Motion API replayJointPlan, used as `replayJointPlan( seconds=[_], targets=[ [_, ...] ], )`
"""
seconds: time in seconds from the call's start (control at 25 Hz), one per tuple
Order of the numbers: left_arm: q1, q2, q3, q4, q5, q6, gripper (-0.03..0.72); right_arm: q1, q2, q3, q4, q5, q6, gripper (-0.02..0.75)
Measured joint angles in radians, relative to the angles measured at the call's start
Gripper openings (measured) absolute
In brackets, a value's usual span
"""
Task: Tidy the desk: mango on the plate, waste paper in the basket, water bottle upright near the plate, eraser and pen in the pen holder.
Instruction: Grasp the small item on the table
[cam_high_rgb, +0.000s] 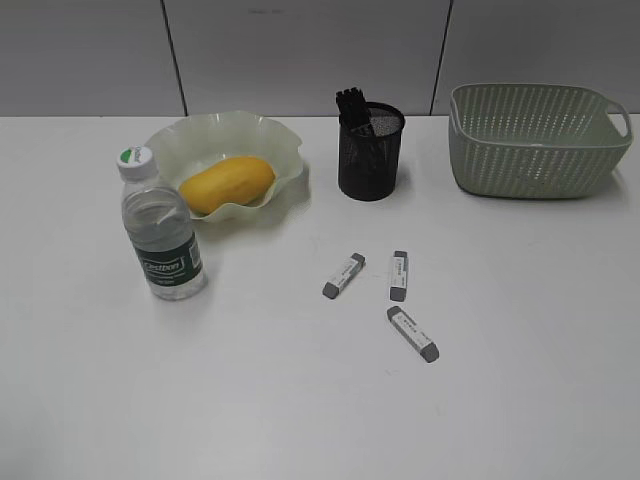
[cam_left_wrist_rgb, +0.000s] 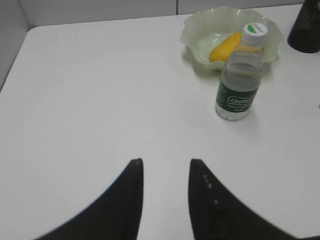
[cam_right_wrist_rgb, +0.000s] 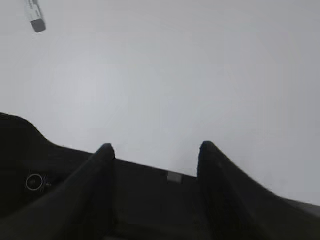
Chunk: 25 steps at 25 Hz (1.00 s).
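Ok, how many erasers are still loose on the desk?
3: left eraser, middle eraser and nearest eraser, all lying on the desk in front of the pen holder.

From our left gripper (cam_left_wrist_rgb: 165, 165), the clear plastic water bottle (cam_left_wrist_rgb: 240, 80) stands upright ahead and to the right on the plain white desk (cam_left_wrist_rgb: 100, 90). Just behind it sits the wavy-rimmed green plate (cam_left_wrist_rgb: 197, 35), with the yellow oblong mango (cam_left_wrist_rgb: 224, 46) lying in it. From our right gripper (cam_right_wrist_rgb: 156, 150), a small grey-tipped white eraser (cam_right_wrist_rgb: 35, 15) lies far ahead to the left.
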Motion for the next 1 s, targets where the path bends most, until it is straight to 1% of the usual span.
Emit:
replayJointPlan(
  seconds=[0.12,0.2,0.24,0.36,0.44,0.48,0.56,0.68,0.76,0.8,0.88,0.92,1.0],
  targets=[
    [0.000,0.152,-0.042,-0.110,-0.071,0.111,0.234,0.000,-0.140,0.045,0.047,-0.054,-0.040,0.397],
    [-0.003,0.268,-0.083,-0.201,-0.109,0.200,0.234,0.000,-0.200,0.060,0.077,-0.110,-0.056,0.381],
    [-0.009,0.313,-0.102,-0.241,-0.132,0.226,0.234,0.000,-0.222,0.068,0.086,-0.130,-0.061,0.378],
    [-0.037,0.464,-0.190,-0.304,-0.174,0.285,0.234,0.000,-0.236,0.083,0.091,-0.142,-0.067,0.372],
    [-0.074,0.576,-0.259,-0.322,-0.186,0.314,0.227,0.000,-0.236,0.084,0.093,-0.144,-0.068,0.372],
    [-0.108,0.653,-0.299,-0.325,-0.190,0.328,0.214,0.000,-0.236,0.084,0.093,-0.144,-0.069,0.372],
    [-0.205,0.753,-0.371,-0.324,-0.207,0.341,0.185,0.000,-0.236,0.084,0.094,-0.145,-0.069,0.372],
    [-0.439,0.917,-0.472,-0.315,-0.263,0.343,0.164,0.000,-0.236,0.084,0.094,-0.145,-0.070,0.371],
    [-0.566,1.059,-0.532,-0.289,-0.308,0.287,0.162,0.000,-0.236,0.084,0.094,-0.146,-0.070,0.371],
    [-0.614,1.125,-0.562,-0.265,-0.319,0.243,0.164,0.000,-0.236,0.084,0.094,-0.146,-0.070,0.371],
    [-0.653,1.287,-0.613,-0.218,-0.323,0.154,0.198,0.000,-0.236,0.084,0.094,-0.146,-0.070,0.371],
    [-0.654,1.368,-0.641,-0.199,-0.323,0.132,0.229,0.000,-0.236,0.084,0.094,-0.146,-0.070,0.371],
    [-0.646,1.511,-0.698,-0.171,-0.323,0.111,0.325,0.000,-0.236,0.084,0.094,-0.146,-0.071,0.371]
  ],
)
